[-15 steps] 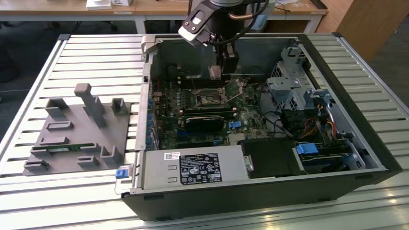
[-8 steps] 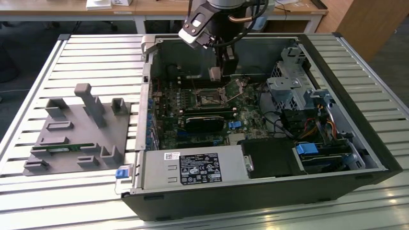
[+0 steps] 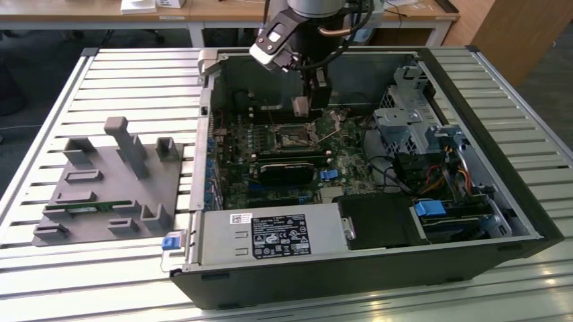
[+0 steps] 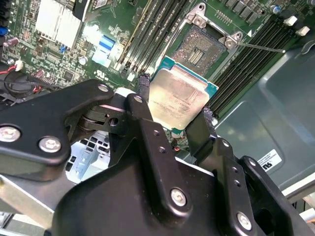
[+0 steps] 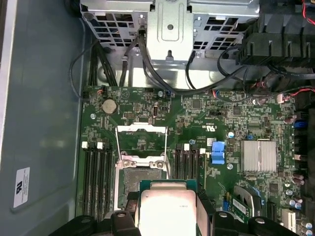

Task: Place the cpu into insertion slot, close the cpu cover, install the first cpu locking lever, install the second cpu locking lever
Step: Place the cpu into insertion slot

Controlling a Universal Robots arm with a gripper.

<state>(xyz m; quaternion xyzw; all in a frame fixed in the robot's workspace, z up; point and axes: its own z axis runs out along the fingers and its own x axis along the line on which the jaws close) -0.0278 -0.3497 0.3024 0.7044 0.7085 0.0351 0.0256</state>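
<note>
While the cpu (image 4: 179, 101) sits pinched by two opposite edges between the gripper (image 4: 175, 105) fingers, it hangs over the motherboard (image 5: 206, 123), just beside the empty socket (image 5: 140, 179), not in it. Cover (image 5: 141, 129) is swung open, away from the socket. One lever rod (image 4: 261, 47) stands loose off a socket corner. Judged progress: zero of four steps finished; seating, cover and both levers outstanding. Count: one cpu, one socket, one cover, one lever made out.
</note>
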